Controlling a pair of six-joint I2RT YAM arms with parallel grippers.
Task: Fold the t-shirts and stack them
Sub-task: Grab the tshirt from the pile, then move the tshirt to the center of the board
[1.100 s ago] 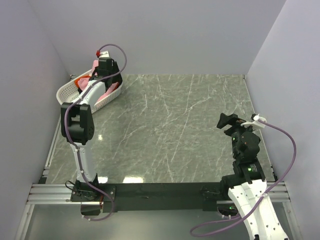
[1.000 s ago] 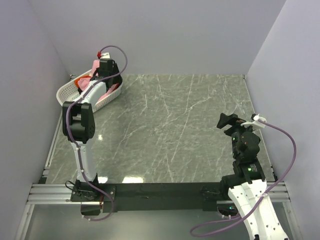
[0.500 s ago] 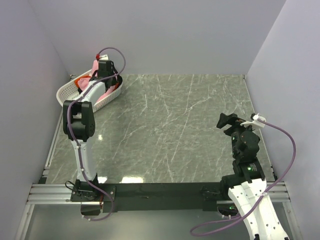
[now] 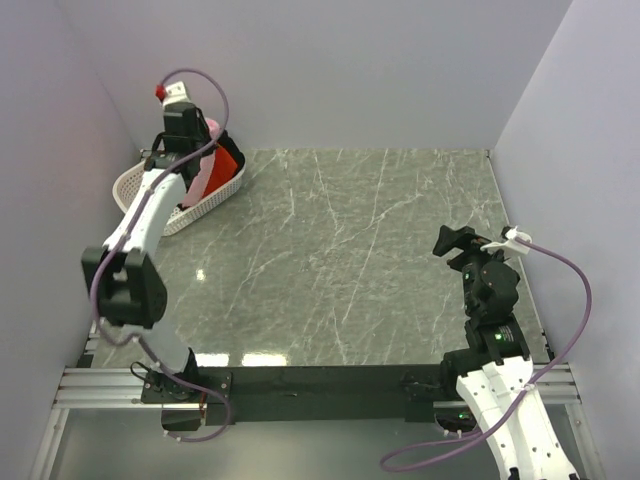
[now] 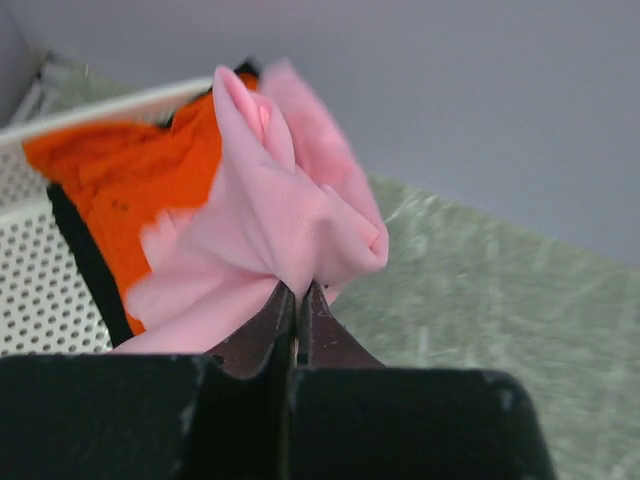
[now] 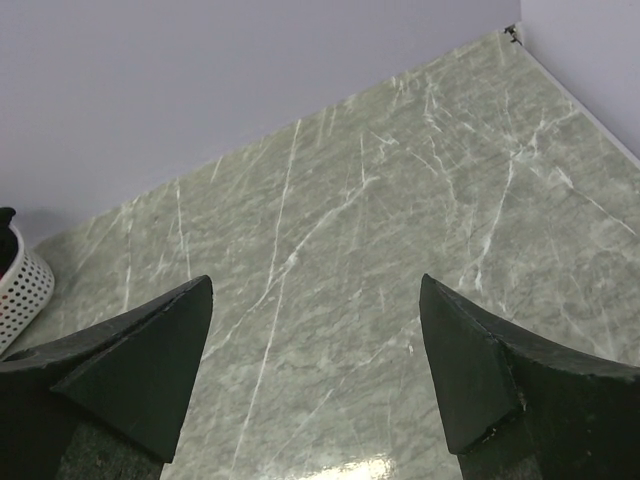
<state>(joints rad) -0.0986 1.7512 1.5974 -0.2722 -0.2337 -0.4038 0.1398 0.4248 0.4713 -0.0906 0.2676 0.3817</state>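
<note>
My left gripper (image 5: pixel 297 292) is shut on a bunched fold of the light pink t-shirt (image 5: pixel 290 205), which hangs from the closed jaws. From above, the left gripper (image 4: pixel 196 150) is raised over the white basket (image 4: pixel 140 190) at the far left, and the pink t-shirt (image 4: pixel 207 168) trails down into it. The bright orange t-shirt (image 5: pixel 110 170) lies in the basket (image 5: pixel 40 290) under and beside the pink one, with a corner of the orange t-shirt (image 4: pixel 229 160) over the rim. My right gripper (image 6: pixel 315 282) is open and empty, and in the top view the right gripper (image 4: pixel 455 242) is at the right side.
A dark strip of fabric (image 5: pixel 85 260) lies along the orange shirt in the basket. The basket's end (image 6: pixel 25 285) shows at the left edge of the right wrist view. Grey marble tabletop (image 4: pixel 360 250) spreads between the arms, with walls close at left, back and right.
The left gripper has closed on the pink t-shirt and risen up and leftward, pulling the fabric out of the basket. The right arm has stayed put.
</note>
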